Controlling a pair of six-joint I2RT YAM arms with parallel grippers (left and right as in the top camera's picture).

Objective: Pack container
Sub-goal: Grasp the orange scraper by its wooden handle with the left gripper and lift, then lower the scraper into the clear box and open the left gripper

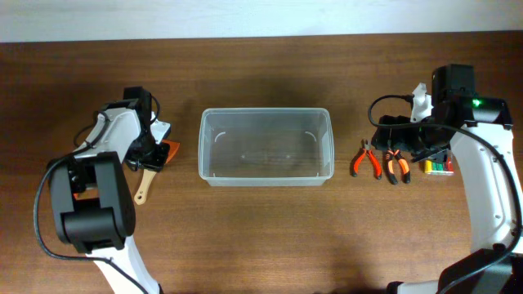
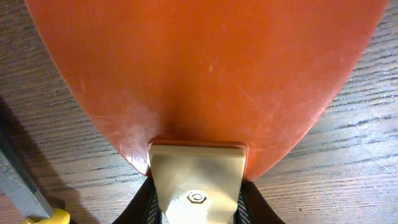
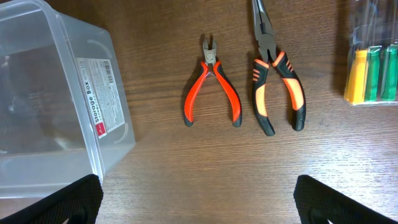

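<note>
The right gripper (image 3: 199, 202) hung well above the wooden table (image 1: 261, 237), its two black fingertips (image 3: 59, 199) spread wide apart. Straight ahead of it, in the span between those fingers, two hand tools lay side by side without touching. The small cutters (image 3: 211, 87) with orange handles were nearer its left finger. The long-nose pliers (image 3: 277, 81) with orange-and-black handles were nearer its right finger. Both had their noses pointing away from the gripper. Farther off to its right sat a clear case of screwdrivers (image 3: 372, 68), with yellow and green handles showing through and the rest cut off by the edge of the view. Ahead and to its left, beyond the left fingertip, stood the container (image 3: 56, 93). One end wall faced the gripper and carried a printed label reading "Storage Box".

The left gripper (image 1: 154, 151) was down near the table on the other side of the container, well apart from it, with the container off to its right. An orange-bladed tool (image 1: 145, 181) lay at that gripper, and its pale wooden handle ran back toward the arm. From the left wrist, the orange blade (image 2: 205, 74) filled almost everything, close under the lens. A cream piece (image 2: 197, 180) with a hex nut sat at its narrow end, with dark shapes on either side. That gripper was closed on the tool. A grey and yellow object (image 2: 25, 193) showed at the lower left of the left wrist view, too cropped to identify.
</note>
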